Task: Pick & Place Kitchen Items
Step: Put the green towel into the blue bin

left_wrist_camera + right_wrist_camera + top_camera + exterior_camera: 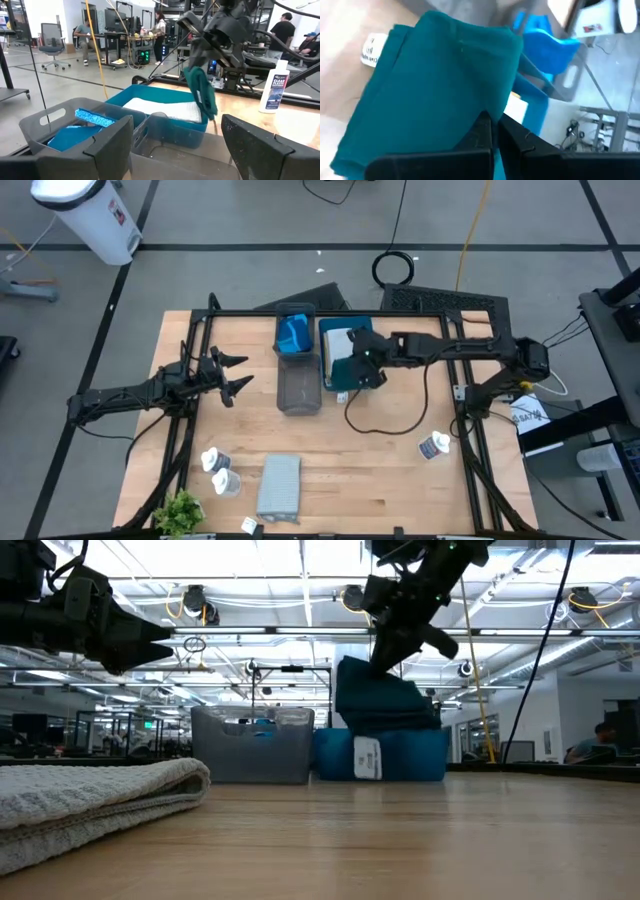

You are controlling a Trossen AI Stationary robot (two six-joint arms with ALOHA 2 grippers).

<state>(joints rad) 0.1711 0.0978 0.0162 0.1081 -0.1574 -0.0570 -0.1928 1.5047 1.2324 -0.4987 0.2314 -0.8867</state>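
Right tool point(362, 370) clamped on teal cloth point(385, 700), hanging directly above teal tray point(330, 375), far counter edge; left tool point(232, 375) apart, idle.

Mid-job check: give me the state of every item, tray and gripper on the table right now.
right gripper: shut on dark teal cloth, which hangs over the teal tray
left gripper: open, empty
teal tray: holds a white cloth
grey tray: blue items at far end
grey cloth: folded flat on table
white bottles: two near left, one right
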